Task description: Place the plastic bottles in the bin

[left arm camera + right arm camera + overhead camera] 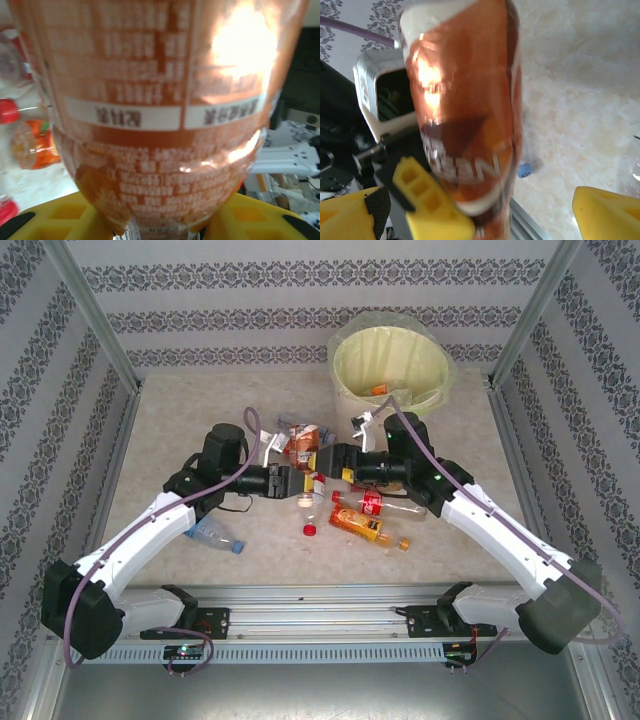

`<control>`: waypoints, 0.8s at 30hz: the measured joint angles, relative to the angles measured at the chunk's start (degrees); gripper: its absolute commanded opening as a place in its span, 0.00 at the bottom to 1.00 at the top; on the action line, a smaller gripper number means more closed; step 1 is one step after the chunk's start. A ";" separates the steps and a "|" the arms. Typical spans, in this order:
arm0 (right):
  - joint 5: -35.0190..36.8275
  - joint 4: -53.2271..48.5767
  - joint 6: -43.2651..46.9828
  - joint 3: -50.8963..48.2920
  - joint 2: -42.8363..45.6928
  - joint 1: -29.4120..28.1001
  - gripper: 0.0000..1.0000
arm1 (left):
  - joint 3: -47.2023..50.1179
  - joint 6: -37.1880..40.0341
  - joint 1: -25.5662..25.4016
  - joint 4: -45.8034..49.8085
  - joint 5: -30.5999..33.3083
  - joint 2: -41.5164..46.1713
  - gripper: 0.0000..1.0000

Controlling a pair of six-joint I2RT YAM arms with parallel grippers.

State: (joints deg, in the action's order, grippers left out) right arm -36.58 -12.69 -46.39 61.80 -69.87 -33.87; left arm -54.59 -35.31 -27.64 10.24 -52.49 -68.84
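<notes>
The left gripper point(160, 215) is closed on a brown-labelled plastic bottle point(160, 110). Its two yellow fingers point(65, 217) press the narrow lower part of the bottle from both sides at the bottom edge of the left wrist view. The right gripper point(475, 212) stands wide open around the same bottle. One of its yellow fingers is in the lower left corner of the right wrist view and the other in the lower right corner, and the right-hand one is clearly apart from the bottle. In the top view both arms meet in the middle of the table point(180, 440), their grippers just beside each other. The bin point(395, 350) stands in the upper right part of that view, behind the grippers, and a small orange object point(380, 390) lies inside it. More bottles lie on the table: a red-labelled bottle point(368, 502) and an orange-labelled bottle point(365, 527) just below the grippers, and a blue-capped bottle point(215, 536) at lower left beside the left arm. A red cap point(310, 530) lies near the centre.
</notes>
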 measured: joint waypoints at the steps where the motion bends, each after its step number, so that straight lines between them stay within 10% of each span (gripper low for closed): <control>1: -0.07 0.44 -0.04 0.48 -0.42 -0.15 0.93 | 0.02 -0.46 -0.59 -0.57 -0.37 0.00 0.45; 19: 0.31 1.70 0.13 3.72 -2.95 -0.90 0.58 | 0.22 -5.29 -4.04 -6.84 -1.49 -0.55 0.46; 24: 0.94 0.17 0.61 4.26 -2.93 -0.90 0.54 | 0.22 -5.57 -4.24 -6.82 -0.96 -0.59 0.68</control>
State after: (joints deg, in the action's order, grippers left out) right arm -35.64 -12.51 -45.78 66.06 -72.79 -34.76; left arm -54.37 -40.88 -31.88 3.42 -53.45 -69.43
